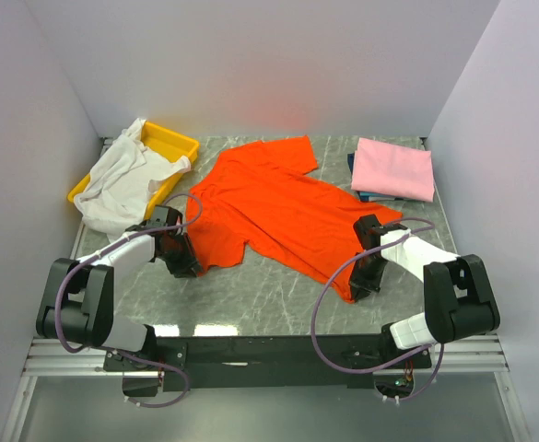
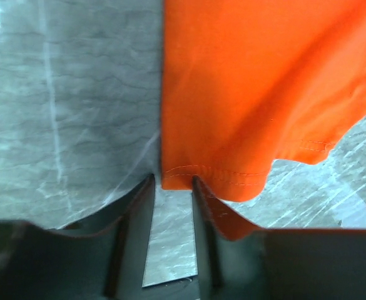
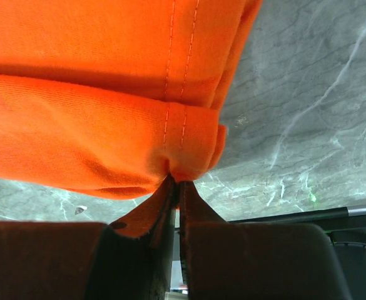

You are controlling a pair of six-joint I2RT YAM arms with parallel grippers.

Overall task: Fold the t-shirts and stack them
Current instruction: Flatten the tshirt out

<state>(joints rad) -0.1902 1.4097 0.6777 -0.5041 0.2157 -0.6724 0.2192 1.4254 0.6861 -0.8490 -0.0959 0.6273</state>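
Note:
The orange-red t-shirt (image 1: 278,203) lies spread out across the middle of the table. My left gripper (image 1: 186,264) is at the cuff corner of its near-left sleeve. In the left wrist view the left gripper (image 2: 172,181) is open, its fingertips either side of the cuff edge (image 2: 189,172). My right gripper (image 1: 360,284) is at the near-right hem. In the right wrist view the right gripper (image 3: 175,179) is shut on a bunched fold of the orange hem (image 3: 183,144). The folded pale pink shirt (image 1: 395,168) lies on the dark blue one (image 1: 355,164) at the back right. The white shirt (image 1: 122,180) is crumpled in the tray.
A yellow plastic tray (image 1: 175,138) stands at the back left, the white shirt spilling over its near edge. White walls close in the left, right and back. Bare grey marble table (image 1: 251,295) runs along the front.

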